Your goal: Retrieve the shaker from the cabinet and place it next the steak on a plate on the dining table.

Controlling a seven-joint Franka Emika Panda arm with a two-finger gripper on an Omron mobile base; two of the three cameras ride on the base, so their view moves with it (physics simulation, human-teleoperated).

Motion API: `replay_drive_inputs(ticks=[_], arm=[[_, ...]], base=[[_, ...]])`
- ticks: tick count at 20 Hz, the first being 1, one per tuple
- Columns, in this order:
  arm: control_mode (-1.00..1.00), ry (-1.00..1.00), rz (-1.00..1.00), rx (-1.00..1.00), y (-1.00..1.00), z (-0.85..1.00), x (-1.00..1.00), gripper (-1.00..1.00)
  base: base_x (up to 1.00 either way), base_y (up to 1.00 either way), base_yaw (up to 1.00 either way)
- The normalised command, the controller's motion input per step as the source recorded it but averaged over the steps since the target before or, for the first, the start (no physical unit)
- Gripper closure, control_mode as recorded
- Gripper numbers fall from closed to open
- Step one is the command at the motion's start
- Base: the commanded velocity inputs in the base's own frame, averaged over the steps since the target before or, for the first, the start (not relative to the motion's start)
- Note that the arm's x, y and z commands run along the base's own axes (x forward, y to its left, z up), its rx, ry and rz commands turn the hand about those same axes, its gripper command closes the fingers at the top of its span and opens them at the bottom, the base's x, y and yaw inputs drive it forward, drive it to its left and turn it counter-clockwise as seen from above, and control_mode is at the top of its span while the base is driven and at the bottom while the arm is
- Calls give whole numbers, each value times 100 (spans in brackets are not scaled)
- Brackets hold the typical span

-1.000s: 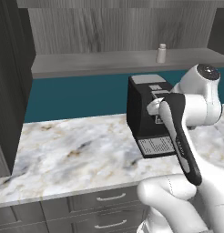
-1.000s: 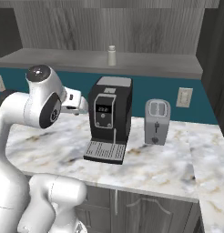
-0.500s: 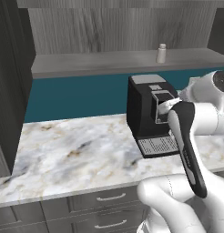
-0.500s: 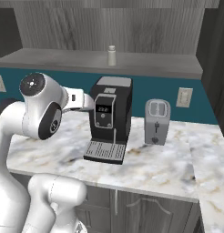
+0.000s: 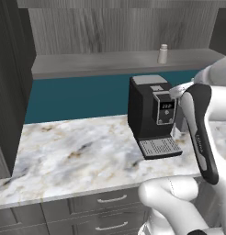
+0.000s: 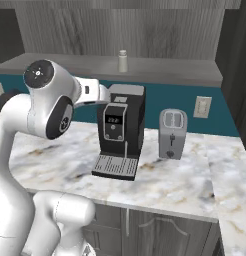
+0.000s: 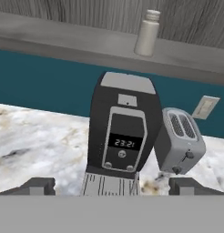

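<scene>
The shaker point(image 7: 147, 34), a small pale cylinder with a rounded cap, stands upright on the grey shelf board of the cabinet point(image 7: 50, 32). Both base views show the shaker point(image 5: 163, 53) point(image 6: 123, 61) on that shelf point(image 5: 96, 64), above a black coffee machine. My gripper point(image 7: 113, 186) is open, its fingertips point(image 7: 38, 185) far apart with nothing between them. It hangs over the counter, below and well short of the shaker. The steak, the plate and the dining table are out of view.
A black coffee machine point(image 7: 125, 132) point(image 5: 151, 114) stands on the marble counter point(image 5: 73, 151) directly under the shaker. A silver toaster point(image 6: 173, 134) point(image 7: 180, 141) sits right of it, below a wall outlet point(image 6: 202, 106). Drawers with silver handles point(image 5: 110, 199) run under the counter. A dark cabinet side point(image 5: 9, 92) rises at left.
My arm has swung to the right and the hand has risen a little toward the coffee machine and shelf. The shaker has not moved.
</scene>
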Motion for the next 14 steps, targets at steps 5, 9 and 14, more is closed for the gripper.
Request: replay_drive_inputs(ticks=[5,9,14], arm=[[-100,-13,3,1,-14,48,0,-100],[-100,-13,2,3,-16,35,1,-100],[-100,-18,3,1,-18,19,4,-100]], base=[[0,0,0],[0,0,0],[0,0,0]])
